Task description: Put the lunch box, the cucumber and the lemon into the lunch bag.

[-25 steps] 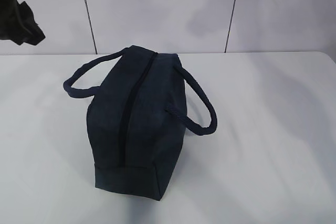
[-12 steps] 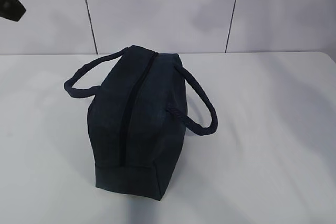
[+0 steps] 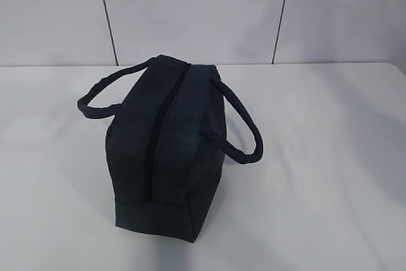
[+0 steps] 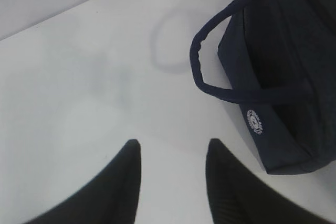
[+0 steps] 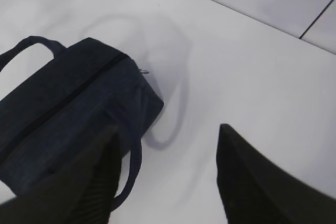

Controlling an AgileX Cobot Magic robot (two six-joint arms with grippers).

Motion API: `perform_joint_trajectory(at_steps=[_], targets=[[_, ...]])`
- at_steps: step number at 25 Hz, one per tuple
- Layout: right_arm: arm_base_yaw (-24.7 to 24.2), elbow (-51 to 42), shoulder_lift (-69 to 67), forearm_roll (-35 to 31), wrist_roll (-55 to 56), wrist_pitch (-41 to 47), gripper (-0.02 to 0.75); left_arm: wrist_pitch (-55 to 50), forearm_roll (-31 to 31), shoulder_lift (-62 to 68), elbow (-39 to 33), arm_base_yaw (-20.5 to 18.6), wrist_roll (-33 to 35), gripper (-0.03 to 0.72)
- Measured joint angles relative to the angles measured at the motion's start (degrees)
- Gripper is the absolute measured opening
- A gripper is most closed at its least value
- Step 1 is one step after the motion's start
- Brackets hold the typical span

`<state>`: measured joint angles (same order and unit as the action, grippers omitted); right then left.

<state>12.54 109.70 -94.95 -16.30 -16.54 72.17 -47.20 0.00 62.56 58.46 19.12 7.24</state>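
The dark navy lunch bag [image 3: 162, 150] stands on the white table, zipper shut along its top, its two strap handles drooping to either side. It also shows in the left wrist view [image 4: 278, 72] and in the right wrist view [image 5: 68, 114], where a small metal ring pull [image 5: 143, 71] sticks out at the zipper's end. My left gripper [image 4: 172, 148] is open and empty, high above bare table left of the bag. My right gripper [image 5: 168, 140] is open and empty, high above the table by the bag's handle. The lunch box, the cucumber and the lemon are out of view.
The white table [image 3: 330, 157] runs to a pale tiled wall [image 3: 190, 11] at the back. Neither arm shows in the exterior view.
Both arms have moved up and out of the exterior view; the left one was last seen at the top left corner. The bag has not moved.
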Motion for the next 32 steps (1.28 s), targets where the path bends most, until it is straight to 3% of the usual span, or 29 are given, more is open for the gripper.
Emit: perform_joint_trajectory(at_steps=[6, 14, 32], targets=[[0.0, -11.4, 8.8, -4.8, -5.0, -2.4, 0.42, 1.3, -3.1, -9.4, -6.8, -0.2, -1.0, 0.298], [0.0, -30.0, 22.5, -5.9, -8.4, -11.0, 0.42, 0.2, -6.5, -18.8, -13.1, -0.2, -4.0, 0.298], [0.0, -55.2, 47.3, -6.3, -12.7, -14.2, 0.42, -11.4, -7.3, -44.2, -20.9, -0.2, -7.6, 0.298]])
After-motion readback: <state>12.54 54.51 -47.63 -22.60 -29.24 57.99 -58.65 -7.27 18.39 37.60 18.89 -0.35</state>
